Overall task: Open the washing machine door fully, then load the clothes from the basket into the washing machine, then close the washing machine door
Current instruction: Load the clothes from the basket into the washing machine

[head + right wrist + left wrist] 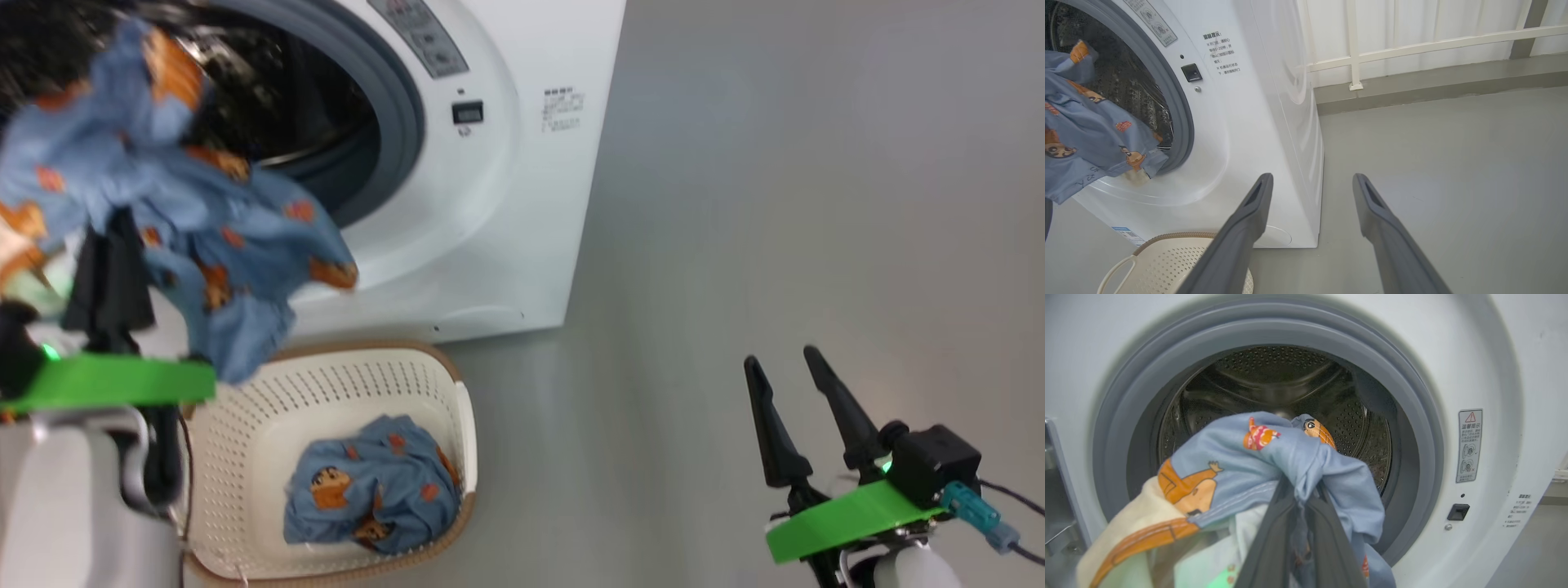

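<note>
The left gripper (1301, 492) is clamped nearly closed on a light blue garment (204, 204), fingers pointing into the open mouth of the washing machine (506, 204). The garment is bunched before the grey gasket (1421, 437), its long axis running down towards the basket (326, 380) on the floor (775, 204) just in front of the machine. Fabric hides the fingertips; the head view cuts off the garment's left side. A second garment (371, 490) lies in the basket. The right gripper (780, 358) hovers wide open and empty, well to the right
</note>
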You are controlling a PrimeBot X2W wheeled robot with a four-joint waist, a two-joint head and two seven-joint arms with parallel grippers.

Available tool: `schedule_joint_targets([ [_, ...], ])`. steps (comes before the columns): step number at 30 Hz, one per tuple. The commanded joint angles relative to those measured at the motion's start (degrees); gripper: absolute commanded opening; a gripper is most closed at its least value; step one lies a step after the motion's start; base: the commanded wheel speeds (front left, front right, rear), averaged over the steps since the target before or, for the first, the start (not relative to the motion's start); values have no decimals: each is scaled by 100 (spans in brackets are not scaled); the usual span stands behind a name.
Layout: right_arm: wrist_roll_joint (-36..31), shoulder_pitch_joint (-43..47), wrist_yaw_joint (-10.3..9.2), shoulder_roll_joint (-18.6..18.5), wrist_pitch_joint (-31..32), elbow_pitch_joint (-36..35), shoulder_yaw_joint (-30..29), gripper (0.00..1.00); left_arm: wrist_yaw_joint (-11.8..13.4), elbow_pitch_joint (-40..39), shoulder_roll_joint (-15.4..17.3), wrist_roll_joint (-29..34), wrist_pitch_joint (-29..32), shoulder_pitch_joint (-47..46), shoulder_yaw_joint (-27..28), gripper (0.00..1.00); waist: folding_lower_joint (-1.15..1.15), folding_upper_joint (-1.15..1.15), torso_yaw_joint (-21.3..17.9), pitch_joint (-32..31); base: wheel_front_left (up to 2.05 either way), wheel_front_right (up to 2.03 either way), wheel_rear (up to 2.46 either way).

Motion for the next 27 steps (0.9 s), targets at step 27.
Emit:
schedule_joint_targets([
  [27, 214, -844, 35, -11, -68, -310, 447, 100, -17, 2761, 1227, -687, 574, -4122, -835, 0, 0, 0, -426, 2467, 0, 0, 0],
])
